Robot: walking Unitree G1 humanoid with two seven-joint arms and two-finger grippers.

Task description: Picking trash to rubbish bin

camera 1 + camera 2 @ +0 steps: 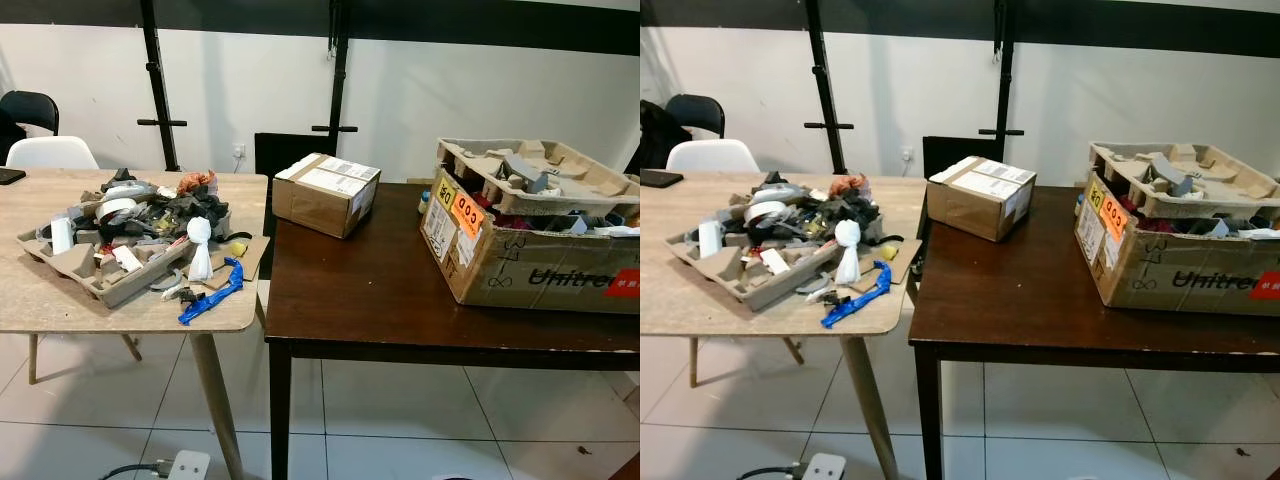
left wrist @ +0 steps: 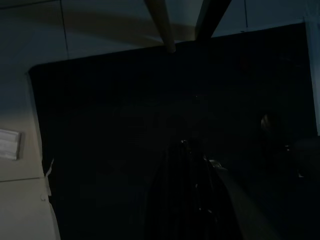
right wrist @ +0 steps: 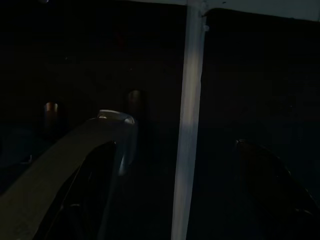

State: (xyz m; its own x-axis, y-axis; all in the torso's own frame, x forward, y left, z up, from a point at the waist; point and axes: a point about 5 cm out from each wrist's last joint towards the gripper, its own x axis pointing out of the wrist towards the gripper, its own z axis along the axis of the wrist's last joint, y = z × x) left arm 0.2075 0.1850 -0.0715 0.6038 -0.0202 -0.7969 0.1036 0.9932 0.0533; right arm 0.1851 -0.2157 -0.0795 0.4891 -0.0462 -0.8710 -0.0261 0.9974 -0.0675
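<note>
Both arms move in shade; whether the left gripper point(image 2: 192, 200) or right gripper point(image 3: 165, 190) is parted cannot be told. The trash heap point(image 1: 150, 225) lies on the pale table point(image 1: 40, 300), left of the dark table point(image 1: 380, 300). Its scraps look light and crushable, best pinched singly at an edge. The large carton point(image 1: 520, 255) holds moulded pulp trays.
</note>
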